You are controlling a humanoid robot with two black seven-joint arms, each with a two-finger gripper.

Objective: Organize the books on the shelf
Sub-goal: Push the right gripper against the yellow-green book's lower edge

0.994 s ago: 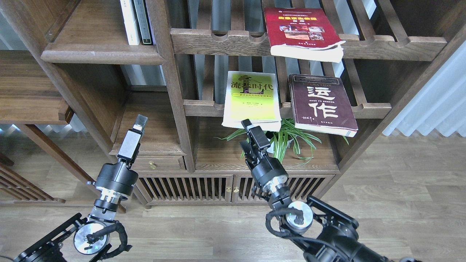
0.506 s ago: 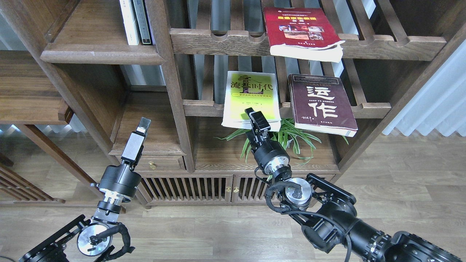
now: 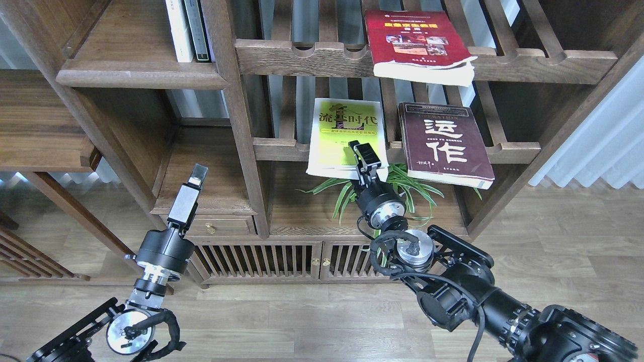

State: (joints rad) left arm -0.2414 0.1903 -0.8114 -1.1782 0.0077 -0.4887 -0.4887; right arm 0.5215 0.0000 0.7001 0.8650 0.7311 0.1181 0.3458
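The yellow-green book [image 3: 347,128] lies flat on the lower slatted rack, its front edge hanging over the rail. The maroon book [image 3: 443,143] lies to its right. The red book [image 3: 417,45] lies on the upper slatted rack. The solid dark-brown shelf [image 3: 141,75] is at the upper left. My right gripper [image 3: 365,157] is at the yellow-green book's front edge, with one finger [image 3: 363,152] over the cover and the other hidden. My left gripper [image 3: 197,173] points forward in front of the lower left compartment, empty, with its fingers seen as one slab.
Thin white and dark-spined books [image 3: 188,30] stand at the right end of the solid shelf. A green potted plant [image 3: 402,193] sits under the lower rack, behind my right wrist. A vertical post [image 3: 239,115] divides the left and middle bays. A slatted cabinet [image 3: 261,259] stands below.
My right gripper has reached forward to the yellow-green book's front edge. My left gripper has barely moved. The books have not moved.
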